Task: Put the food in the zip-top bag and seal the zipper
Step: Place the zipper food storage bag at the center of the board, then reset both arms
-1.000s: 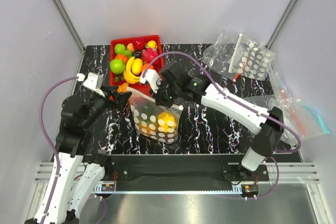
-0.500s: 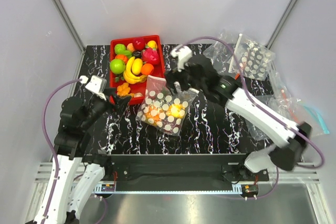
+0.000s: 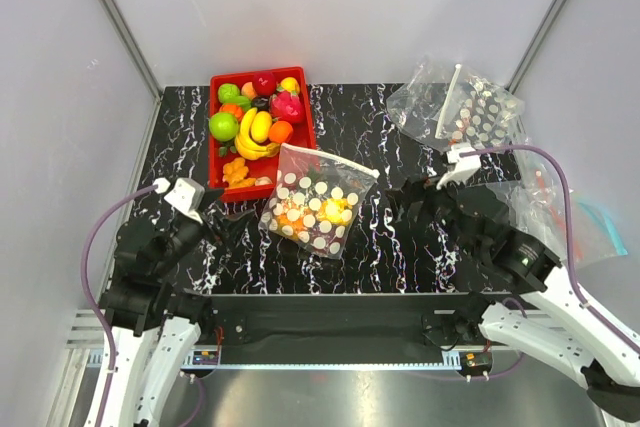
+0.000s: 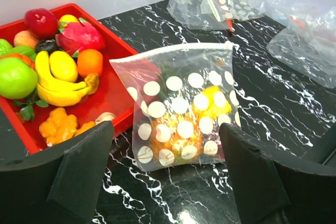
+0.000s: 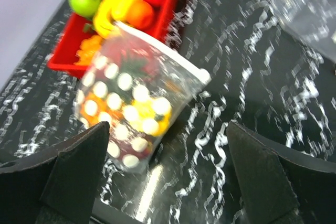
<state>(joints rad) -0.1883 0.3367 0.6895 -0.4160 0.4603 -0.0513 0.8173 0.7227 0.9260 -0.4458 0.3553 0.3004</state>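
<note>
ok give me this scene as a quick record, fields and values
bag: dotted, lying on table, next to tray
food: orange and yellow pieces inside bag
zipper: bag's far edge, looks closed, not certain
left gripper: open, empty, clear of bag
right gripper: open, empty, clear of bag
tray: red, more toy fruit in it
other bags: far right corner

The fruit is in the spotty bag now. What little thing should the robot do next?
Probably draw the right hand further back, away from the bag. The zip-top bag lies flat by the red tray, the food inside; that hand and the left hand are open, off it. The strip looks straight, but whether it is fully shut I cannot tell.
</note>
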